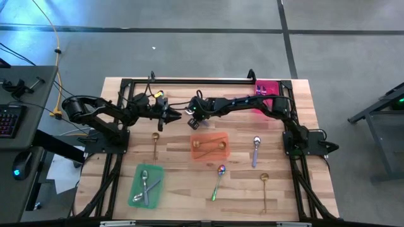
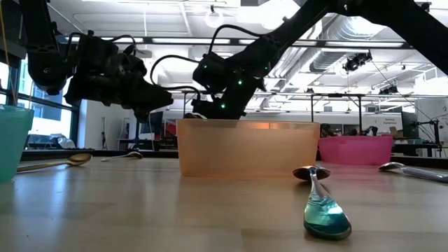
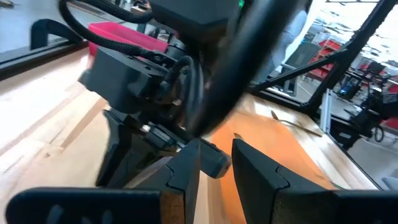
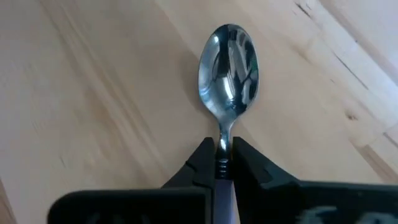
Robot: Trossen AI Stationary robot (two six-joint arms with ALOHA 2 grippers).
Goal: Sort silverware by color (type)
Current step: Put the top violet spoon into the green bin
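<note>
The right gripper [image 4: 222,163] is pinching a silver spoon [image 4: 227,68] by the neck, just below the bowl, with the fingers pressed tight on the thin stem. It is working over the table [image 1: 177,142] just behind the orange tray [image 1: 210,147], close to the left gripper [image 1: 169,116], which is hovering there with its fingers [image 3: 186,171] partly spread and holding nothing. The hold is sitting on a narrow, slick part of the handle, so the spoon is at risk of pivoting or slipping as it is carried. With the two grippers this near each other, a swing toward the green tray [image 1: 146,185] is also risking a bump. In the right wrist view the spoon's long axis is running straight out from the fingers, bowl pointing away from the wrist and its hollow facing the camera. Whether it is touching the wood or just clear of it, I cannot tell.
</note>
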